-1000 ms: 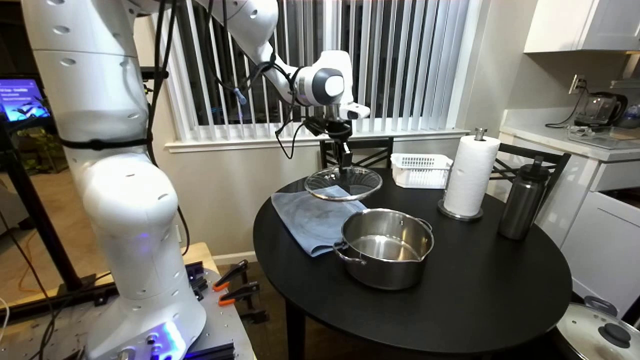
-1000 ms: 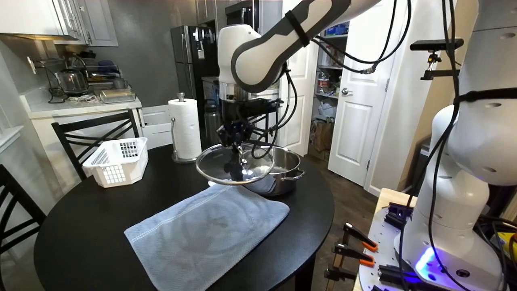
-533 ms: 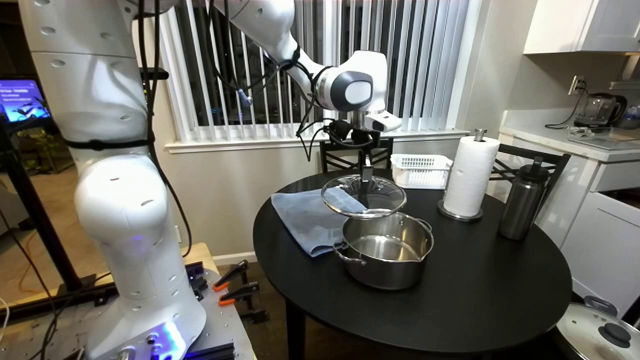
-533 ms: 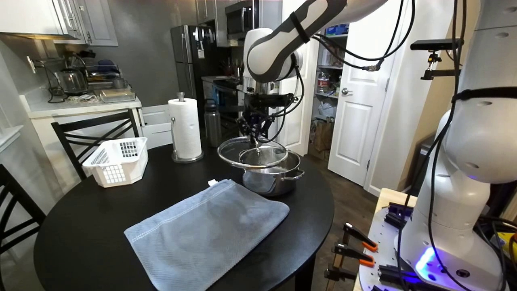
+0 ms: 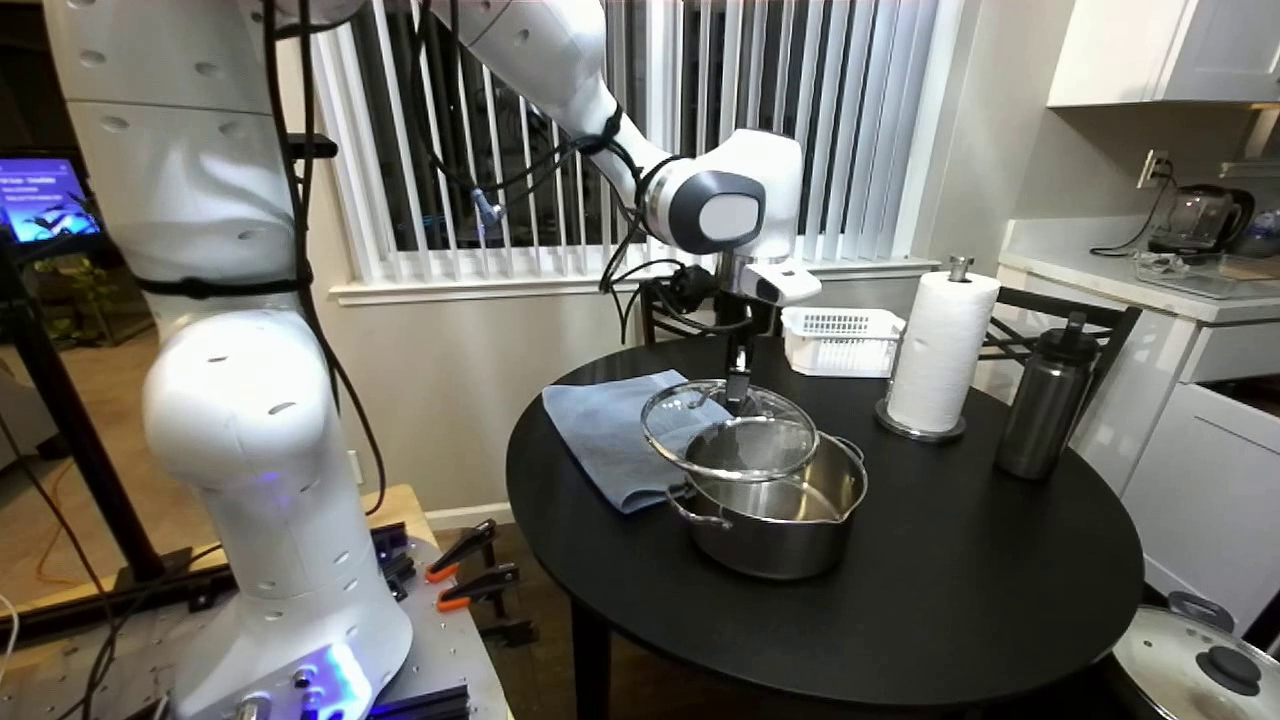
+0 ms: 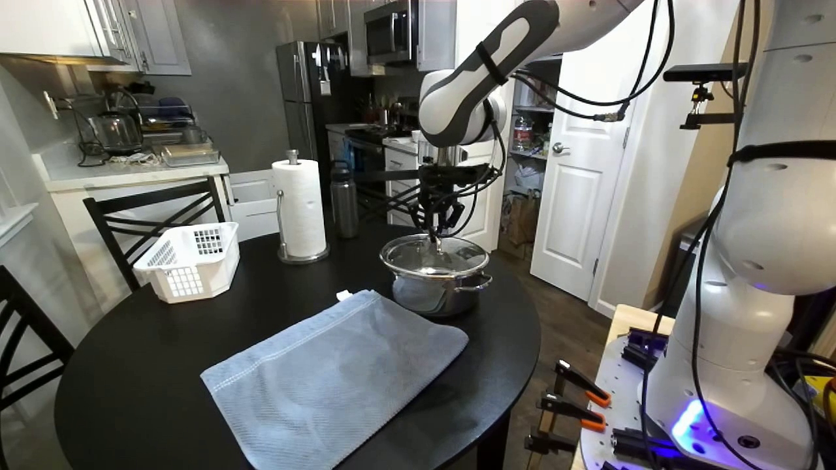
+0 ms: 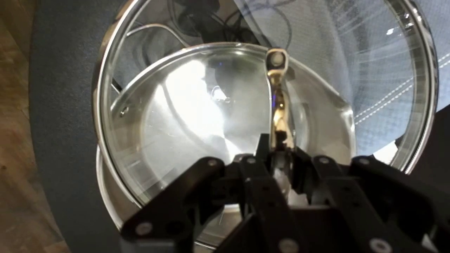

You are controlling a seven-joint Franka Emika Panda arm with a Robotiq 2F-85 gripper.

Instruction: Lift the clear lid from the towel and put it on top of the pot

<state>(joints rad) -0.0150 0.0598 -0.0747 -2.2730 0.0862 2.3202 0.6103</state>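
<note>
The clear lid (image 5: 735, 445) hangs from my gripper (image 5: 738, 392), which is shut on its metal loop handle (image 7: 277, 105). The lid also shows in an exterior view (image 6: 418, 258). The pot (image 5: 775, 550) stands on the table under the lid; it also shows in an exterior view (image 6: 431, 299). The lid is off-centre toward the towel side, and part of the pot's opening is uncovered. Whether the lid touches the rim cannot be told. The towel (image 6: 339, 378) lies flat beside the pot with nothing on it. The fingers (image 7: 279, 149) grip the handle in the wrist view.
On the round black table (image 5: 960, 600) stand a white basket (image 5: 840, 345), a paper towel roll (image 5: 940, 350) and a dark metal bottle (image 5: 1048, 405). The pot's side handle (image 5: 700, 510) points toward the robot base. Chairs stand behind the table.
My gripper has carried the lid from above the towel's edge sideways over the pot and then lowered it close to the pot's rim. The pot and towel have not moved.
</note>
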